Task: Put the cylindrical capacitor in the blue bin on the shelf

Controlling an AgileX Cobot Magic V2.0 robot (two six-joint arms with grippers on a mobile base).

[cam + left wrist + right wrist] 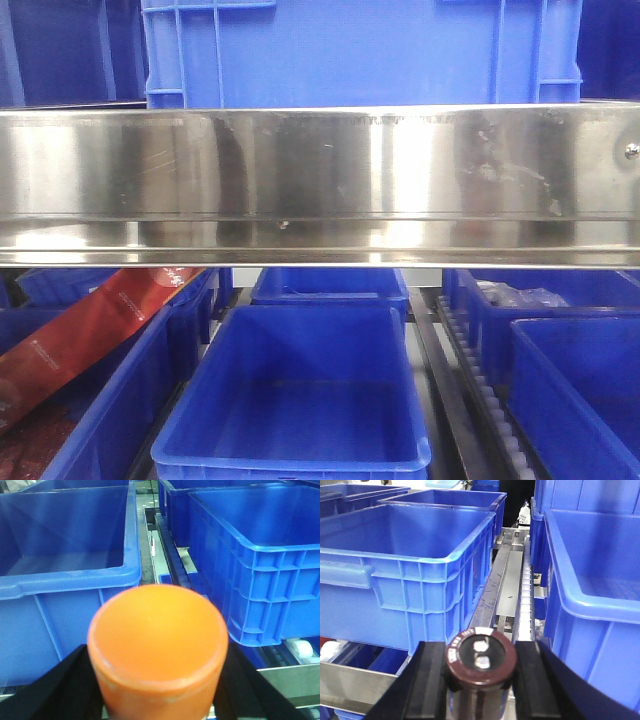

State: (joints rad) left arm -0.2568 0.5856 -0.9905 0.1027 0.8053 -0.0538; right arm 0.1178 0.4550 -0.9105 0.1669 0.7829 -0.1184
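Steel fronts the shelf (320, 170), its wide rail masking part of the bins (360, 50) behind; a red pack (80, 340) lies cut off at left. Only the left wrist view shows the left gripper (157, 680), closed around an orange cylinder (157, 635). Rightward, the right gripper (481, 680) clamps the cylindrical capacitor (481, 655), short of a blue bin (435, 587) beside a roller track (524, 605).

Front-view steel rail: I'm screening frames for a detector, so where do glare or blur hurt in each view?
Front view: bright glare patches and smeared reflections across the shelf rail. Left wrist view: the orange cylinder is close and soft-edged, bins behind sharper. Right wrist view: the capacitor top is reasonably sharp, with bright glare spots.
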